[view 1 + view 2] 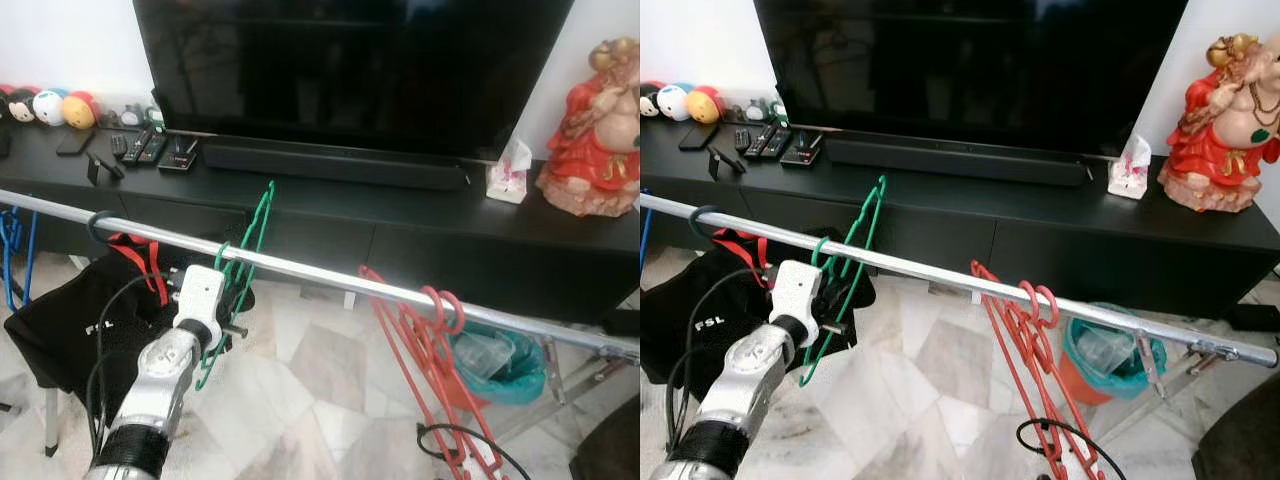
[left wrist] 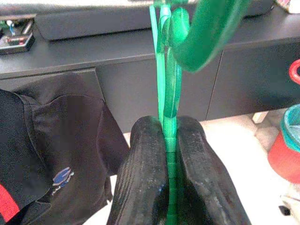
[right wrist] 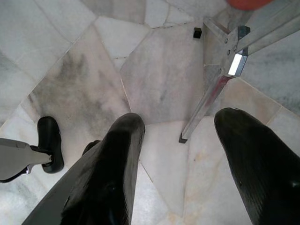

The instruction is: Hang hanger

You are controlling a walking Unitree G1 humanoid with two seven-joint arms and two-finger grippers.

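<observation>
A green hanger (image 1: 252, 236) hangs by its hook on the silver rail (image 1: 330, 280) that crosses the scene. My left gripper (image 1: 228, 290) is raised to the rail and shut on the hanger. In the left wrist view the two black fingers (image 2: 147, 173) pinch the green hanger (image 2: 168, 122) just below its hook (image 2: 206, 33). Several red hangers (image 1: 425, 350) hang on the rail further right. My right gripper (image 3: 180, 140) hangs open over the marble floor, holding nothing.
A black shirt (image 1: 70, 320) hangs on the rail at the left, with blue hangers (image 1: 12, 245) beyond it. Behind stand a black TV cabinet (image 1: 420, 240), a TV, remotes and a red statue (image 1: 595, 130). A teal bin (image 1: 505, 365) and the rack's leg (image 3: 211, 93) sit low right.
</observation>
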